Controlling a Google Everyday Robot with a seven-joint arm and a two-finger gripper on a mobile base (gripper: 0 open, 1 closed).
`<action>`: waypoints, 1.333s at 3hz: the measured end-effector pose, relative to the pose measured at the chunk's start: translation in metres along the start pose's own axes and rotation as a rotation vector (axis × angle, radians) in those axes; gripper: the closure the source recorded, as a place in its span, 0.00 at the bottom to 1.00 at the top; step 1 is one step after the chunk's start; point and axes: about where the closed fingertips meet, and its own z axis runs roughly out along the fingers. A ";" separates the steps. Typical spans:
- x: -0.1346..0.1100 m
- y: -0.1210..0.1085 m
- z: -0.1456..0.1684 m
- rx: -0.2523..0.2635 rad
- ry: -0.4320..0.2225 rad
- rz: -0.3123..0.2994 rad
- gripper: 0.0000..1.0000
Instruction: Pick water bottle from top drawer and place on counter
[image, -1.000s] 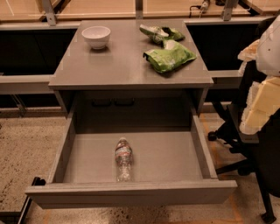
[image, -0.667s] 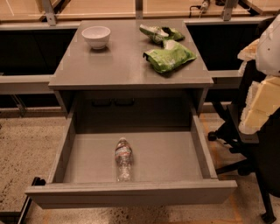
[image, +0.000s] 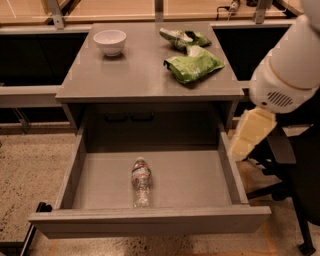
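Gripper (image: 251, 134) hangs just outside the right wall of the top drawer (image: 150, 222), well apart from the water bottle (image: 141, 182); wide or narrow, I cannot tell. One bottle, lying flat near the drawer's front, cap pointing back: it looks light, thin-walled and slippery, so grip across the labelled middle. Up on the counter (image: 135, 75) sit one white bowl (image: 110, 41) and two green snack bags (image: 194, 66).

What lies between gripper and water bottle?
Right wall and bare floor of the top drawer, in the camera view. The gripper hangs outside, right of the water bottle.
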 end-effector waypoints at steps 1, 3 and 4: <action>-0.004 -0.003 0.004 0.019 -0.017 0.092 0.00; -0.047 0.006 0.084 -0.120 -0.083 0.237 0.00; -0.073 0.006 0.127 -0.159 -0.104 0.319 0.00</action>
